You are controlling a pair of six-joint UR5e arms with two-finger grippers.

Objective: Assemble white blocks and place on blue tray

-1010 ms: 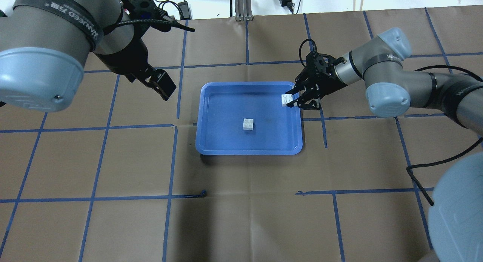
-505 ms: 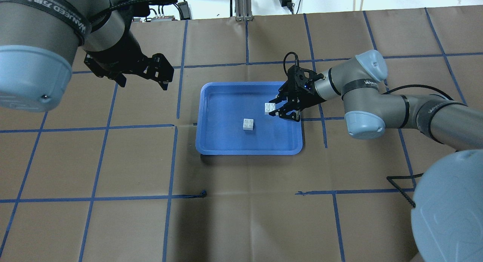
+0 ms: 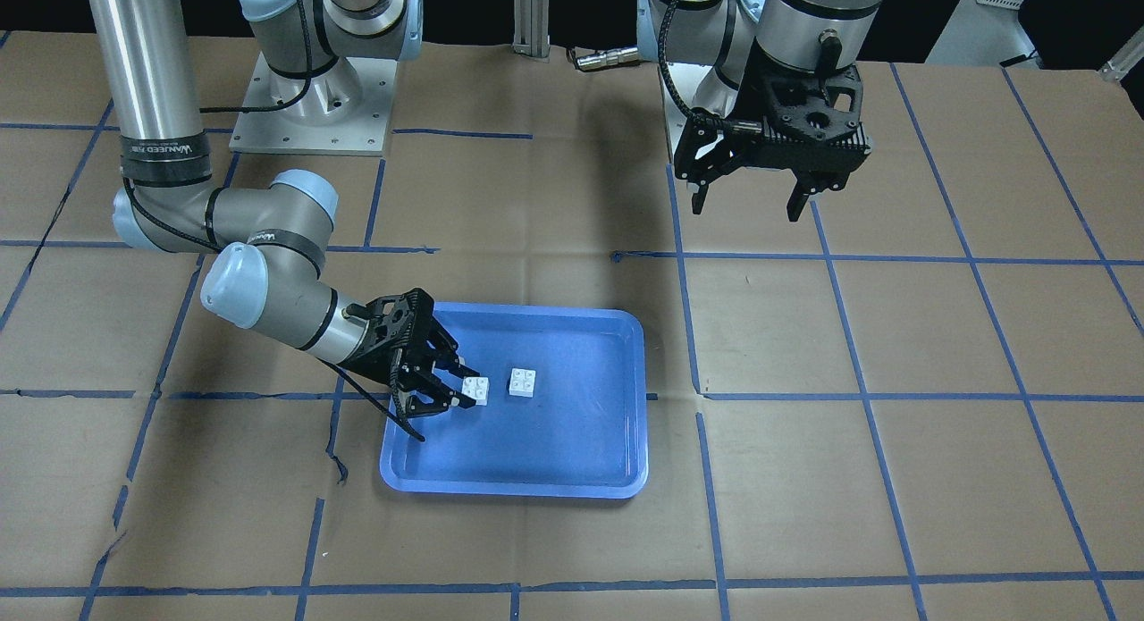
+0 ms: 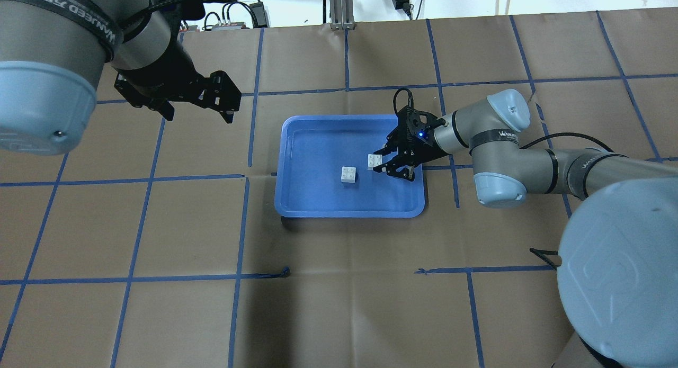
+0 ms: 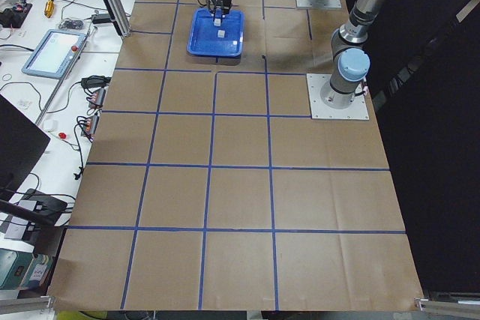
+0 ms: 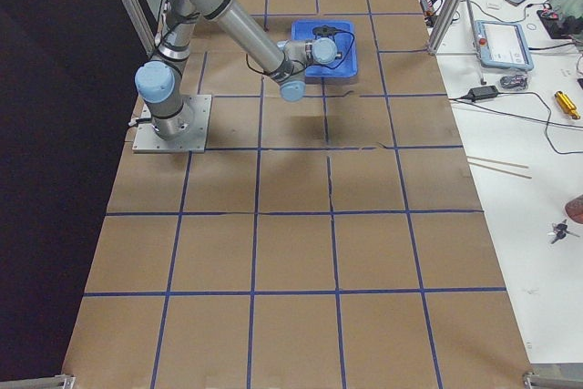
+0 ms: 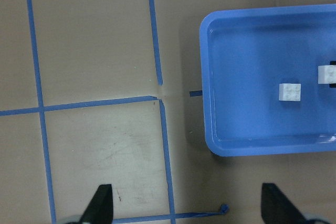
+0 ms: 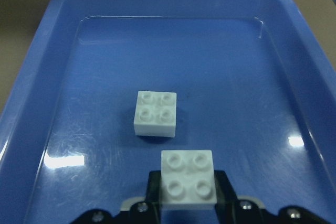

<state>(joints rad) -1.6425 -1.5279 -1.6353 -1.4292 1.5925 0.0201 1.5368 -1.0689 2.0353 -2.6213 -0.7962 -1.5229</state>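
1 held block [image 4: 375, 160], clamped by right gripper [image 4: 381, 162], moved nearer loose block [image 4: 348, 174] inside blue tray [image 4: 349, 213]; left gripper [image 4: 198, 113] spread.

A large blue tray [image 4: 318, 145] with a raised rim lies flat, one small four-studded white block [image 4: 348, 174] resting studs-up near its middle, while a second white block [image 4: 374, 160], also studs-up, sits pinched in the right gripper [image 4: 377, 165] just beside it, not touching.
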